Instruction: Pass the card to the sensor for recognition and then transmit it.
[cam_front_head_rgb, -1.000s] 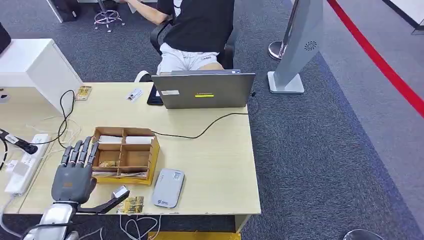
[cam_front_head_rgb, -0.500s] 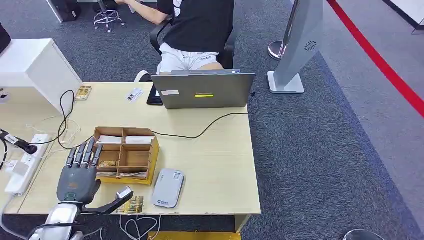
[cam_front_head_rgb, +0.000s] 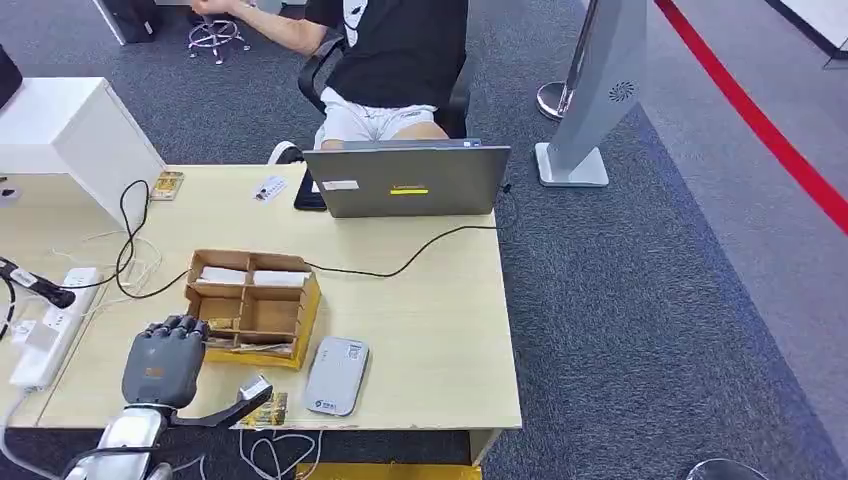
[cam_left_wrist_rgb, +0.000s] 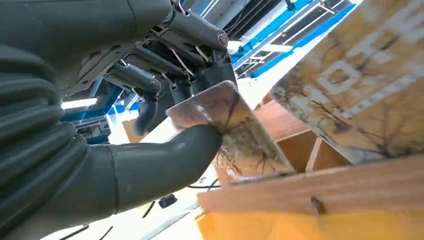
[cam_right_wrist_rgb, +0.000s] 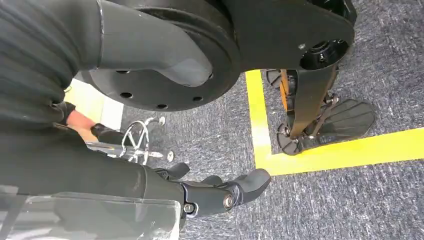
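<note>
- The left hand (cam_front_head_rgb: 165, 362) has its fingers curled, pinching a worn gold-brown card (cam_left_wrist_rgb: 227, 127) against the thumb at the wooden compartment box's (cam_front_head_rgb: 252, 307) near-left corner.
- Grey flat sensor (cam_front_head_rgb: 336, 375) lies beside the box near the table's (cam_front_head_rgb: 440, 330) front edge.
- The right hand (cam_right_wrist_rgb: 220, 192) hangs over carpet, fingers loosely apart, holding nothing.

I see a tan card (cam_left_wrist_rgb: 235, 125) with dark branching marks, brown wooden box (cam_front_head_rgb: 255, 310), silver-grey reader (cam_front_head_rgb: 336, 376), pale beige desk (cam_front_head_rgb: 420, 320), grey laptop (cam_front_head_rgb: 405, 180).

Grey carpet (cam_front_head_rgb: 640, 300); red barrier belt (cam_front_head_rgb: 770, 130); light wood desk (cam_front_head_rgb: 440, 330); white cabinet (cam_front_head_rgb: 70, 130).
</note>
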